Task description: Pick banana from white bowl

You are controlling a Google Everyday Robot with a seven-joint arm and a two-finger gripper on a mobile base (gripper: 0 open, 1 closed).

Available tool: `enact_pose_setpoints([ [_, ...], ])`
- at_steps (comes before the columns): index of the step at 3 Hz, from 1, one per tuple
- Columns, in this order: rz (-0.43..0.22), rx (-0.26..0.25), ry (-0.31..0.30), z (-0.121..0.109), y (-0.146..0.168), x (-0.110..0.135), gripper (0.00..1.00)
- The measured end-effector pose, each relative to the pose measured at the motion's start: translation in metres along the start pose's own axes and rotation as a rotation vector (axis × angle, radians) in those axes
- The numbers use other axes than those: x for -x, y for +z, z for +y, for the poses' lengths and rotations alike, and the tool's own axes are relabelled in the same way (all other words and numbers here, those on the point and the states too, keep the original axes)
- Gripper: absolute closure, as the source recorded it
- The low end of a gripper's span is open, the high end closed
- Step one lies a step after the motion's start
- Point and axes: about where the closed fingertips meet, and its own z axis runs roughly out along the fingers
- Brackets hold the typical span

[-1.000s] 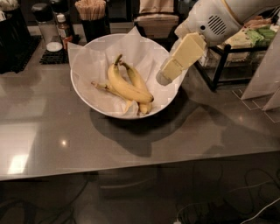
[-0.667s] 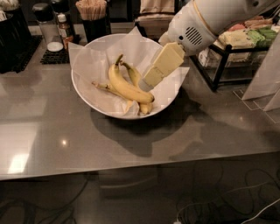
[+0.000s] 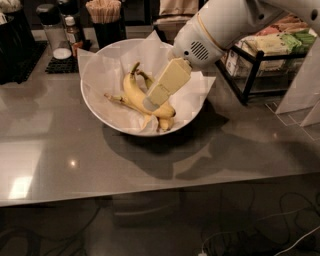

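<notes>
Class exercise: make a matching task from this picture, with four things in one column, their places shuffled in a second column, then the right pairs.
Things
1. banana
2. white bowl
3. gripper
4. cup of sticks

Places
A. on the grey counter, holding the fruit
B. behind the bowl, at the back
C. lying on the paper lining
D. just over the fruit, above the bowl's rim

Pairs: 1-C; 2-A; 3-D; 4-B

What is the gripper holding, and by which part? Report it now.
Cannot tell. The gripper is above the banana in the white bowl, but whether it has hold of it does not show.
</notes>
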Motion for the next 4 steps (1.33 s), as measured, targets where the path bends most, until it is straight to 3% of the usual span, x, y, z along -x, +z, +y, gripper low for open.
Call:
enact_pose_setpoints([
  [1, 0.000, 0.000, 0.000, 0.000, 0.000, 0.000, 0.19],
  [2, 0.002, 0.016, 0.012, -0.003, 0.020, 0.004, 0.24],
  [3, 0.033, 0.017, 0.024, -0.011, 0.046, 0.007, 0.12],
  [4, 0.055, 0.008, 0.025, -0.017, 0.066, 0.009, 0.14],
])
